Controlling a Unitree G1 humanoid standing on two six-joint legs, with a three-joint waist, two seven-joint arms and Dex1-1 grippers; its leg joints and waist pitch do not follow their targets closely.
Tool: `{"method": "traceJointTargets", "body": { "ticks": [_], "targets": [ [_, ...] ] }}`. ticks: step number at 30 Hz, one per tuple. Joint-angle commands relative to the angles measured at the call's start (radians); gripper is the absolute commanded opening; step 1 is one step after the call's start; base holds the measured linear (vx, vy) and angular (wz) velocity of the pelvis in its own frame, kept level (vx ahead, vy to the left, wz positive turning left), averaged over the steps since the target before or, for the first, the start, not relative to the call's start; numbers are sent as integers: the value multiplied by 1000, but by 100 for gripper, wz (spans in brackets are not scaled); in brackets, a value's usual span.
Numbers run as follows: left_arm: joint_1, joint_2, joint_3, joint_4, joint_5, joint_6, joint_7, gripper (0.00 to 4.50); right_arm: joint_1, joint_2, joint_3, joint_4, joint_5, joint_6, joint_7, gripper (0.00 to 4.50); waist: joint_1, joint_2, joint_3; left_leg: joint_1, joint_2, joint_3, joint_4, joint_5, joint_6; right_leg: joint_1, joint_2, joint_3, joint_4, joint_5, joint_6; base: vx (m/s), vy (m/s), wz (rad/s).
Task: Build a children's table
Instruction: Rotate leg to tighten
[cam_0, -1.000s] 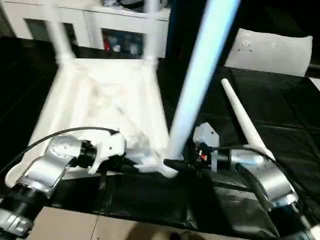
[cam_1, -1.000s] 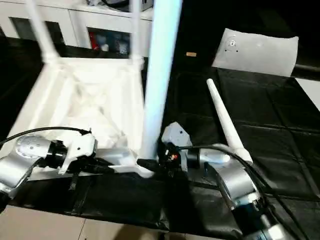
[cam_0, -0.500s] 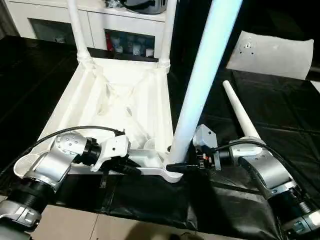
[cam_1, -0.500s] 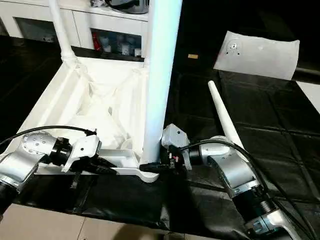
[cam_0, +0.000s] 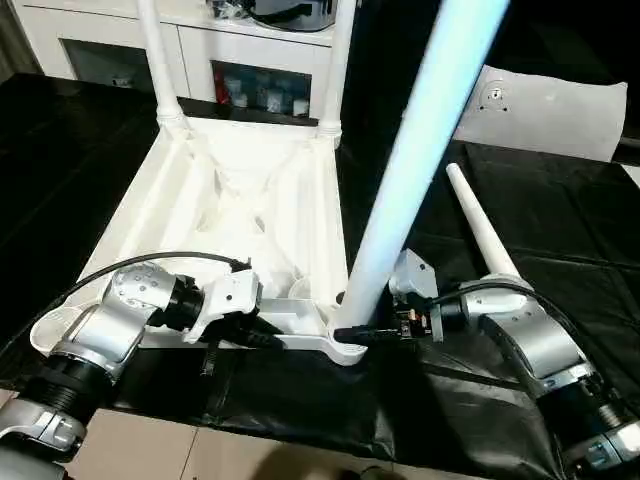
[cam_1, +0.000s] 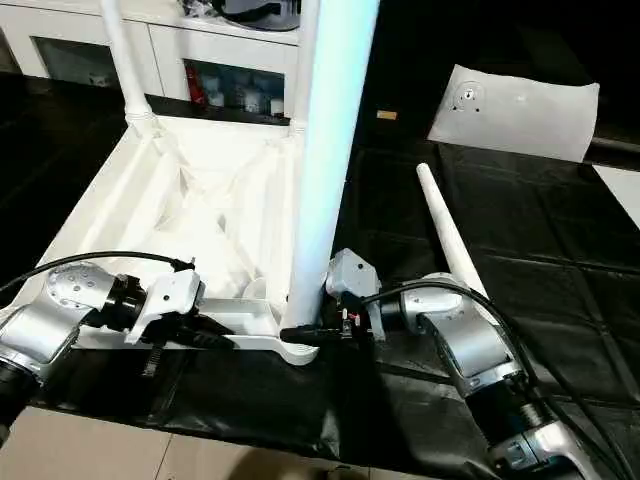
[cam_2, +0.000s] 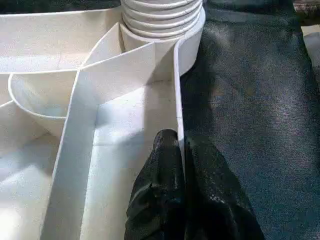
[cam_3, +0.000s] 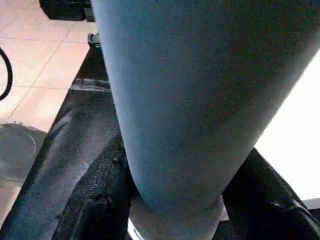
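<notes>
The table top (cam_0: 240, 215) lies upside down on the black mat (cam_0: 560, 230); it looks light, stiff and smooth, so the thin rim is the best place to hold it; the left gripper (cam_2: 181, 150) pinches this rim, nearly closed. The right gripper (cam_1: 322, 330) clasps the base of the near leg (cam_0: 400, 200) standing in the socket at 5 o'clock of the top; the jaws are narrower than one second ago. One loose leg (cam_0: 480, 225) lies at 3 o'clock.

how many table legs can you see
4: two legs stand in the tabletop's far sockets, one in the near corner socket, one lies loose on the black mat.
</notes>
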Motion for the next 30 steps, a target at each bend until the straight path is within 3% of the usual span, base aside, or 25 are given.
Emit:
{"method": "traceJointTargets", "body": {
  "ticks": [1, 3, 5, 9, 18, 19, 22, 23, 26, 30],
  "targets": [
    [6, -21, 9, 18, -7, 0, 16, 0, 28, 10, 27, 11, -16, 51, 0, 241, -8, 4, -49, -37, 4, 28, -90, -79, 40, 69, -41, 28, -67, -351, -182, 0, 0, 0],
    [7, -22, 12, 17, -6, 0, 21, 0, 30, 18, 17, 7, 17, 105, 7, 276, -8, 3, -49, -36, 5, 27, -91, -99, 39, 68, -41, 28, -69, -378, -175, 0, 0, 0],
    [7, -24, 13, 17, -5, 1, 26, 0, 32, 23, 11, 5, 24, 106, 3, 278, -8, 3, -48, -36, 6, 26, -92, -107, 39, 67, -42, 28, -71, -396, -171, 0, 0, 0],
    [6, -27, 17, 18, 12, 4, 53, 0, 59, 29, -13, 3, 23, 60, -27, 318, -7, 5, -47, -33, 7, 28, -93, -115, 34, 62, -42, 28, -74, -408, -165, 0, 0, 0],
    [-5, -32, 20, 30, 17, 5, 62, 0, 91, 6, -38, -11, 4, 52, -44, 396, -6, 4, -46, -35, 9, 29, -95, -130, 35, 63, -42, 28, -77, -423, -158, 0, 0, 0],
    [-9, -35, 21, 36, 19, 3, 61, 0, 93, 8, -41, -5, -6, 41, -57, 400, -6, 8, -46, -36, 9, 29, -96, -132, 34, 63, -43, 28, -76, -426, -157, 0, 0, 0],
    [-12, -37, 22, 40, 22, 1, 59, 0, 96, 9, -41, 0, -17, 32, -69, 436, -7, 4, -46, -37, 7, 29, -95, -139, 33, 63, -42, 27, -80, -449, -145, 0, 0, 0],
    [-13, -38, 23, 43, 24, 1, 58, 0, 98, 10, -43, 3, -19, 30, -72, 436, -7, 9, -45, -36, 7, 29, -96, -148, 32, 61, -42, 27, -81, -460, -142, 0, 0, 0],
    [-16, -40, 24, 46, 26, 0, 56, 0, 101, 14, -49, 8, -12, 37, -73, 436, -7, 8, -44, -35, 9, 28, -97, -167, 34, 59, -42, 26, -85, -492, -133, 0, 0, 0],
    [-17, -39, 25, 45, 25, 0, 50, 0, 103, 31, -68, 14, 19, 51, -72, 397, -9, 10, -45, -35, 11, 27, -98, -171, 34, 58, -43, 26, -84, -478, -139, 0, 0, 0]
  ]
}}
